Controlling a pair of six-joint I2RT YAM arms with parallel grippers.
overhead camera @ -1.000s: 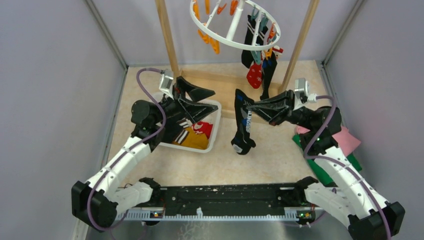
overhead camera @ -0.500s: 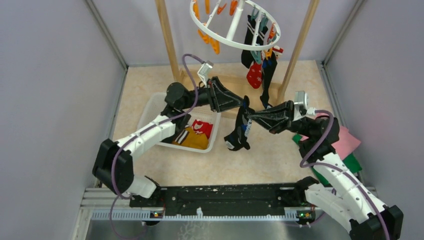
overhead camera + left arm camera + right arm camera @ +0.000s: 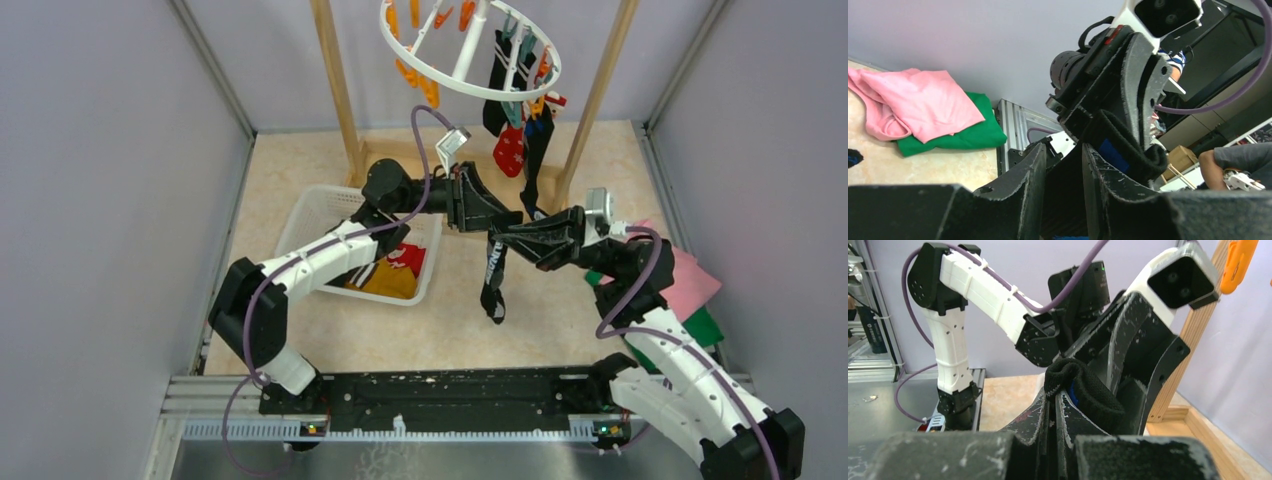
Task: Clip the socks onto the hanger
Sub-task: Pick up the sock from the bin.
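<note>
A black sock with blue and white marks (image 3: 492,272) hangs in mid-air over the floor's middle, its cuff pinched in my right gripper (image 3: 505,238), which is shut on it (image 3: 1053,397). My left gripper (image 3: 512,226) meets it from the left. Its two fingers (image 3: 1063,150) stand close together with the sock's black fabric (image 3: 1064,200) between them. The rolled cuff (image 3: 1088,395) bulges above my right fingers. The white ring hanger (image 3: 440,73) hangs at the top, with black socks (image 3: 497,70) and a red dotted one (image 3: 509,150) clipped on its right side.
A white mesh basket (image 3: 300,215) at the left holds a red sock (image 3: 405,257) and a yellow-orange one (image 3: 385,280). Pink (image 3: 690,285) and green (image 3: 973,135) cloths lie at the right. Wooden rack posts (image 3: 335,70) stand behind. Orange pegs (image 3: 428,92) dangle from the ring.
My left arm swung from the basket across to the right and narrowed its jaws onto the sock's cuff. The sock, bunched before, now hangs straighter; the right gripper has barely moved.
</note>
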